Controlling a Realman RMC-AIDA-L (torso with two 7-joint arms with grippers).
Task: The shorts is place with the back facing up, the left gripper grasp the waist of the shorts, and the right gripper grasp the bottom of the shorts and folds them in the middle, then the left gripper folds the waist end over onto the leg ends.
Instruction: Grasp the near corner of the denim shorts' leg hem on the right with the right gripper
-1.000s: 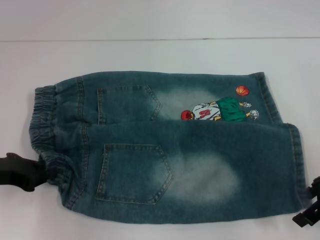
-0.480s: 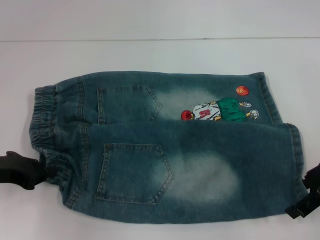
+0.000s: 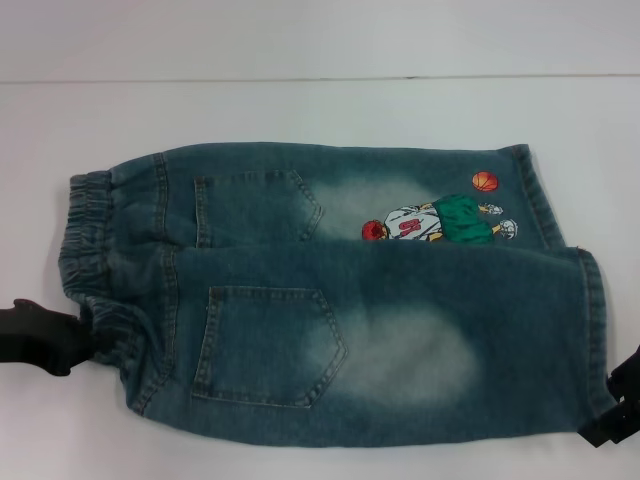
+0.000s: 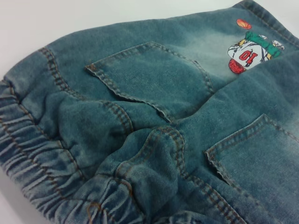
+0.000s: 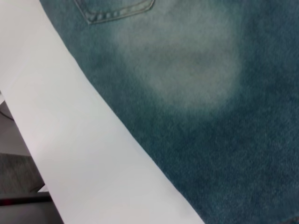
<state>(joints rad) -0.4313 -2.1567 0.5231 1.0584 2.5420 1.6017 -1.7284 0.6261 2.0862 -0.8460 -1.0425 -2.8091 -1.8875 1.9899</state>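
The blue denim shorts (image 3: 330, 300) lie back up on the white table, folded lengthwise so the near leg covers part of the far one. The ruffled waist (image 3: 85, 250) is on the left and the leg hems (image 3: 590, 330) on the right, beside the basketball-player print (image 3: 440, 222). My left gripper (image 3: 85, 335) is at the near corner of the waist, shut on bunched waistband. The left wrist view shows that gathered band (image 4: 42, 172) close up. My right gripper (image 3: 612, 415) is at the near right corner, just off the hem.
The white table (image 3: 320, 110) stretches bare behind the shorts to a far edge line. In the right wrist view, the table's edge (image 5: 32, 135) runs close to the near side of the denim (image 5: 196, 93), with dark floor beyond it.
My right gripper has barely moved beside the leg hem and has begun to close. The left gripper has shifted slightly left at the waist. The shorts have stayed put.
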